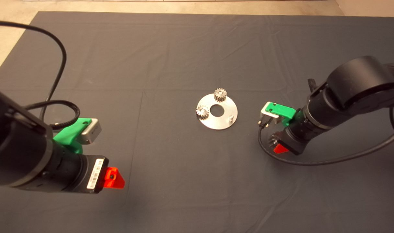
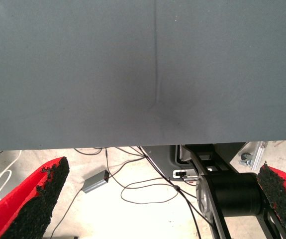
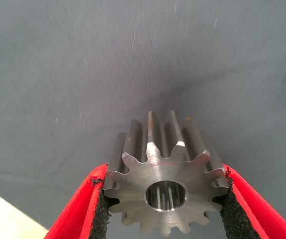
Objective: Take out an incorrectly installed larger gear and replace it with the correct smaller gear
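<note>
My right gripper point(image 3: 164, 172) is shut on the smaller gear point(image 3: 133, 181), a dark-steel toothed gear with a bright face and a centre hole, its red fingers point(image 3: 78, 219) pressing on opposite sides. In the head view this gripper point(image 1: 276, 143) hangs low over the mat, right of the round metal plate point(image 1: 224, 121), with the gear's teeth point(image 1: 273, 139) showing at its tip. The plate carries two pale small gears point(image 1: 220, 94) point(image 1: 202, 112) and one bare peg point(image 1: 231, 118). The larger gear is out of view. My left gripper point(image 1: 114, 178) is open at the lower left.
A black cable point(image 1: 313, 161) loops on the mat under the right arm. Through the left gripper point(image 2: 160, 169), the left wrist view shows the mat's edge point(image 2: 133, 147) with floor cables and a stand beyond. The plate has a large centre hole point(image 1: 217, 110).
</note>
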You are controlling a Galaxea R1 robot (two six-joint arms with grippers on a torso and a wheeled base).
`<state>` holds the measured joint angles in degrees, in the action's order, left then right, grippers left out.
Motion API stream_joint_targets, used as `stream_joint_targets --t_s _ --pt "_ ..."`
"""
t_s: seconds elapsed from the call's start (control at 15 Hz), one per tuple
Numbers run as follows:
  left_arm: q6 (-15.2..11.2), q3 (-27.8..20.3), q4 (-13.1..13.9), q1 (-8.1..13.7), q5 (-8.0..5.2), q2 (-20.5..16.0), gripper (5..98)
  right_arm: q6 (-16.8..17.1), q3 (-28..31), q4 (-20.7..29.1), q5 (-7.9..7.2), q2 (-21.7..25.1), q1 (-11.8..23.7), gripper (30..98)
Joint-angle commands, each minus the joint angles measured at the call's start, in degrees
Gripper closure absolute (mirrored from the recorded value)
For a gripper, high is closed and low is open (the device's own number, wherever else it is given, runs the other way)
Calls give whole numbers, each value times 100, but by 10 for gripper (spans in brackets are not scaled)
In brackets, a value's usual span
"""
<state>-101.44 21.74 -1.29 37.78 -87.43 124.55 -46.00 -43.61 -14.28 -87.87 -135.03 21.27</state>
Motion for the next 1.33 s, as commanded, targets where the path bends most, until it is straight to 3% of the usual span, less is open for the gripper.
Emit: stream_joint_targets --t_s 0.0,0.47,0.93,1.27 --pt "-8 -73 103 54 -501 4 54 -43 126 144 -713 253 -147 792" --pt "-8 -74 103 54 -503 -5 54 38 -11 -647 -713 244 -470 792" --pt "-8 -72 103 45 -503 -3 54 231 -164 -1009 -713 270 -553 791" --pt "-8 -72 103 45 -503 4 54 226 -138 -1007 -713 288 -556 791"
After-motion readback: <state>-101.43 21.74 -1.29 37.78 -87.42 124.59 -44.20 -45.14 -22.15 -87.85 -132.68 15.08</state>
